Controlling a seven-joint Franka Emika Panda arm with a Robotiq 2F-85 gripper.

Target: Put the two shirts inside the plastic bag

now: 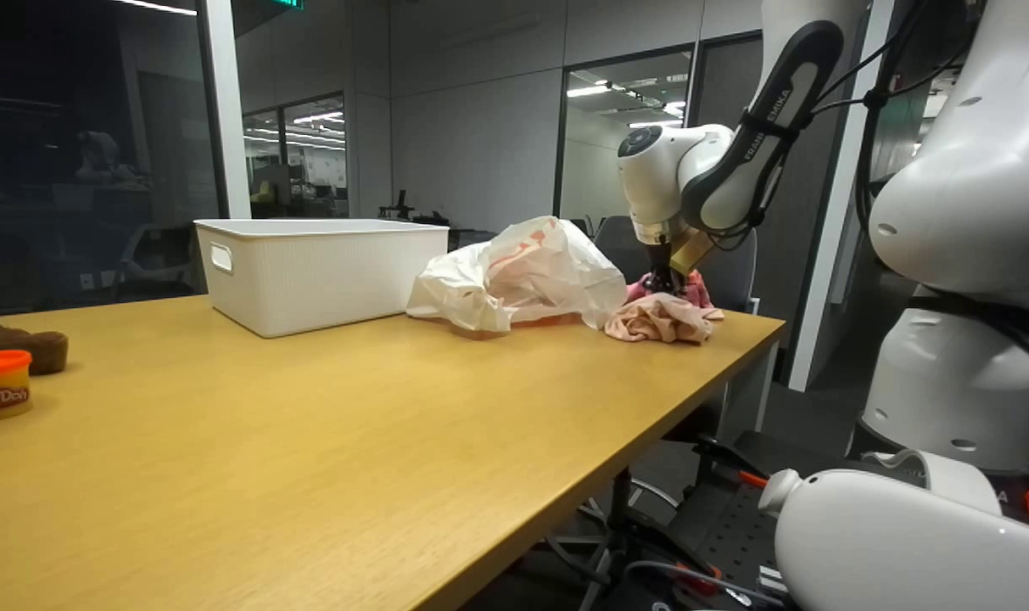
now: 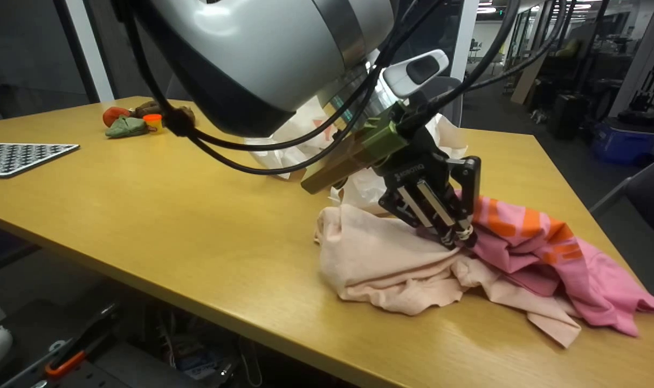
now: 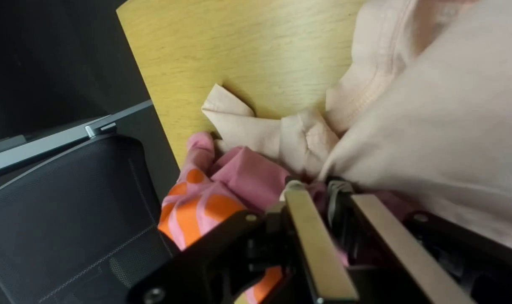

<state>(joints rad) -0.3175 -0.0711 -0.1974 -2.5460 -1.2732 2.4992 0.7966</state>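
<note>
While bag (image 1: 527,276) slumps beside bin (image 1: 332,280), shirts (image 2: 391,264) outside.

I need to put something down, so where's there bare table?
Most room: the wide stretch of table between the black-and-white board and the pale shirt. A smaller patch lies between the plastic bag, the pink shirt and the table's edge. It's crowded around the gripper, among bag and shirts, and around the orange-lidded tub.
</note>
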